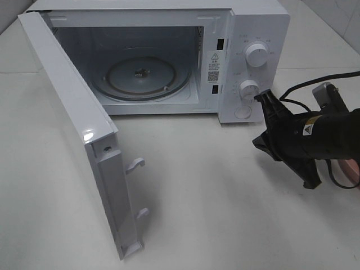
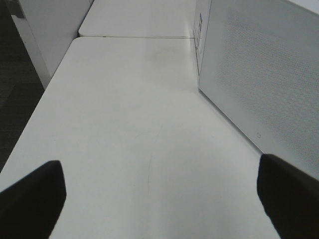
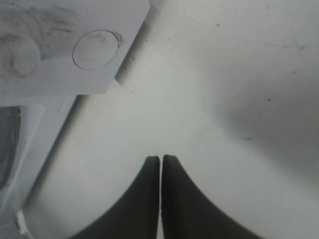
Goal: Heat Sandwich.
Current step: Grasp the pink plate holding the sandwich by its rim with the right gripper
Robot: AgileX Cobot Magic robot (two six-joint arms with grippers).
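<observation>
Standing open in the upper half of the overhead frame, the white microwave [image 1: 253,22] has its door [image 1: 73,124] swung out toward the lower left, with two latch hooks [image 1: 135,164] showing on its inner edge. Inside the cavity lies a glass turntable [image 1: 140,76] with nothing on it. The control panel, right of the cavity, carries an upper knob [image 1: 257,55], a lower knob [image 1: 249,88] and a round button [image 1: 243,112] beneath them.

The right claw [image 1: 262,97] reaches in from the right edge of the frame. Its tip lies just beside the lower knob, though the overhead view does not show whether they touch. In the right wrist view the right claw [image 3: 160,158] is clenched, its two dark fingers pressed together with only a hairline between them and nothing held. They hang over the white tabletop [image 3: 239,99], with the panel's corner and the button [image 3: 94,48] at the upper left of that frame.

The left claw [image 2: 159,164] is released: its fingers [image 2: 30,199] sit far apart at the lower corners of the left wrist frame, over bare tabletop. A white dotted panel [image 2: 259,74] of the microwave stands along the right of that frame.

The sandwich cannot be seen in any view. Only a sliver of pink plate [image 1: 351,169] shows at the right edge of the overhead frame, behind the right arm. A black cable [image 1: 298,87] of that arm loops through the air above it.
</observation>
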